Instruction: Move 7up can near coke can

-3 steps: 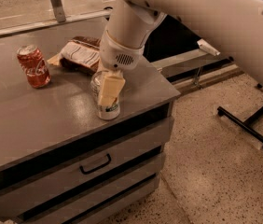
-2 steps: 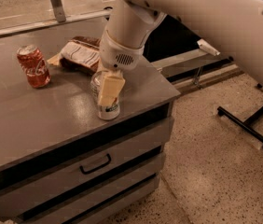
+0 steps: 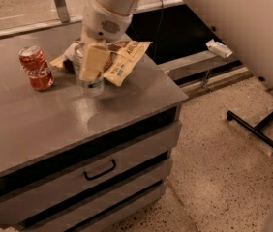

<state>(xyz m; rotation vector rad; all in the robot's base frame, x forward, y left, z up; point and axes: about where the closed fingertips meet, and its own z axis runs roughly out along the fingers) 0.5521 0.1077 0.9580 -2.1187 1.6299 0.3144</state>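
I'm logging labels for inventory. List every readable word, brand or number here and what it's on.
"Coca-Cola": white script on the red aluminium drink can, blurred but recognisable.
Unreadable: the label on the silver-white aluminium drink can, held in the end effector to the red can's right.
Too blurred to read: dark print on the tan snack bag behind.

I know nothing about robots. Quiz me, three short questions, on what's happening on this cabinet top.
1. True or false: the gripper, above the cabinet top, is closed on the 7up can.
2. What else lies on the cabinet top? A) snack bag B) sponge C) bowl
3. Fill in: in the camera view, the coke can stands to the ____ of the 7up can.
Key: 1 true; 2 A; 3 left.
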